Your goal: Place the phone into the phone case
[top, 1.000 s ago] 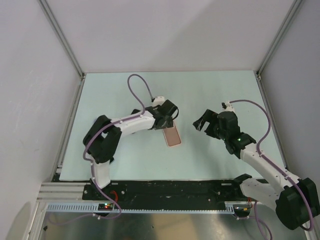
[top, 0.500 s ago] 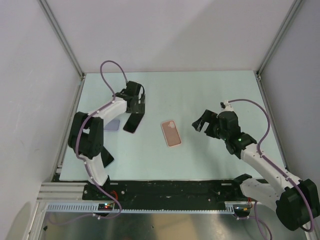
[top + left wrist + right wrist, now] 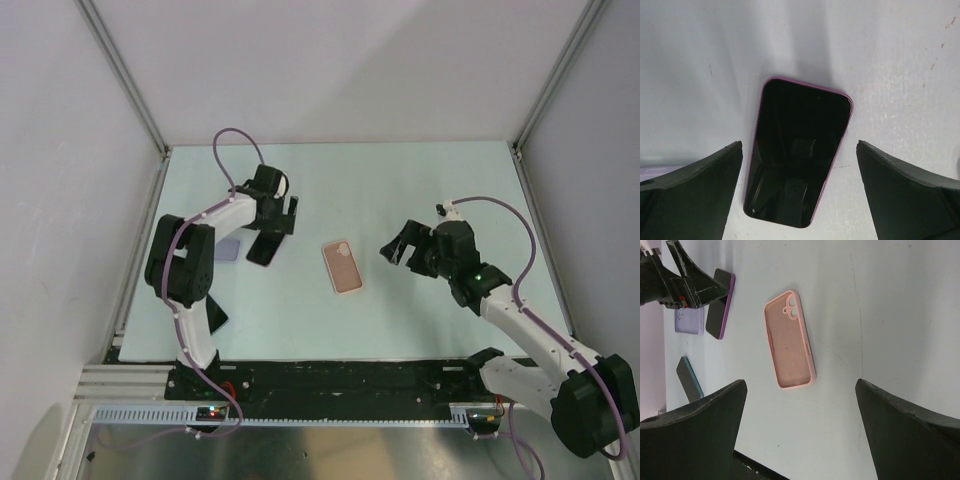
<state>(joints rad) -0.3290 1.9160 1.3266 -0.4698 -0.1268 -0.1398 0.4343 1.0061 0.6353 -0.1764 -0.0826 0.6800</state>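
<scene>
Watching this rig right now. The left gripper is hovering over the phone, jaws spread wide with one finger on each side of it and nothing between them yet. The wrist view shows clear gaps on both long edges, so no contact. My guess is it's lining up to pinch the phone across its narrow width, since that's the only span a two-finger grip can bite on something this flat.

The phone is lying screen up on the table, well off to the left arm's side of the pink case, not touching it. The pink case is sitting hollow side up with its camera cutout at the far end, which is exactly how you'd want it for dropping a phone in.

The right gripper is hanging on the other side of the pink case, also wide open and empty, probably waiting to steady it.

Beyond the phone from the pink case there's a lilac case lying around too, so it's picking from a few options.
</scene>
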